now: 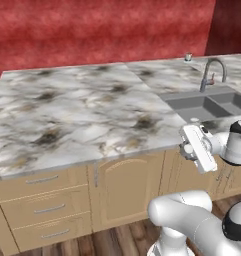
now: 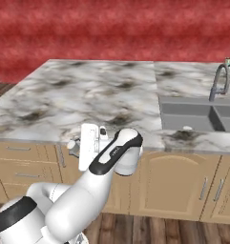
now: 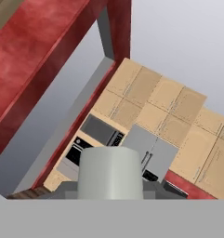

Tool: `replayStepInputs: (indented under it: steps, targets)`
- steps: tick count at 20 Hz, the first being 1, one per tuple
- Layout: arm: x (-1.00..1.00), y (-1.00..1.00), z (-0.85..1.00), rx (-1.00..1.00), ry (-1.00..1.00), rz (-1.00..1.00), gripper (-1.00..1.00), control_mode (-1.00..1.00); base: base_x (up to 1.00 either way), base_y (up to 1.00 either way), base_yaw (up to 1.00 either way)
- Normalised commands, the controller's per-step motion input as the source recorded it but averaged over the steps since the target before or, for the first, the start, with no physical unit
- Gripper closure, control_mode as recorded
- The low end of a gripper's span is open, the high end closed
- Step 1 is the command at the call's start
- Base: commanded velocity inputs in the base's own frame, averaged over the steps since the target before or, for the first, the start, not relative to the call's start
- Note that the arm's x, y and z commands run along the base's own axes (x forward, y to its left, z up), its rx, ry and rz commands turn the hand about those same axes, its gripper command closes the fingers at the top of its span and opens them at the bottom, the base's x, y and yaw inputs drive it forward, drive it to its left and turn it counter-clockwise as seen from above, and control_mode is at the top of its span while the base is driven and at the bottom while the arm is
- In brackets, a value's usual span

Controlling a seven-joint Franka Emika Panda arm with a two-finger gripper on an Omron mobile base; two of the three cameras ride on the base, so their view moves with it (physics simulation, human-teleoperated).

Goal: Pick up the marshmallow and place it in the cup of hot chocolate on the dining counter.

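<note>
Left base view had my gripper (image 1: 197, 148) at the dining counter (image 1: 82, 115) near edge, jaw state unclear; marshmallow unlocated, cup of hot chocolate (image 1: 188, 57) far right; likely light, squashy, pinch sides gently.

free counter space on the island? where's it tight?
The dining counter is bare marble from its left edge across to the sink, front lip to the far edge by the red wall. Tight spots: the sink with its faucet, and a small cup-like object at the far edge beyond it.
</note>
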Motion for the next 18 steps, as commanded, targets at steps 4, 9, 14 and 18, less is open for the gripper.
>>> replayStepInputs:
  steps: [4,9,14,18]
  targets:
    - [0.00,0.00,0.00,0.00,0.00,0.00,1.00,1.00,-0.13,1.00,-0.13]
    - [0.00,0.00,0.00,0.00,0.00,0.00,1.00,1.00,-0.15,1.00,-0.15]
    - [0.00,0.00,0.00,0.00,0.00,0.00,1.00,1.00,-0.09,1.00,-0.17]
    - [0.00,0.00,0.00,0.00,0.00,0.00,1.00,1.00,-0.02,1.00,-0.22]
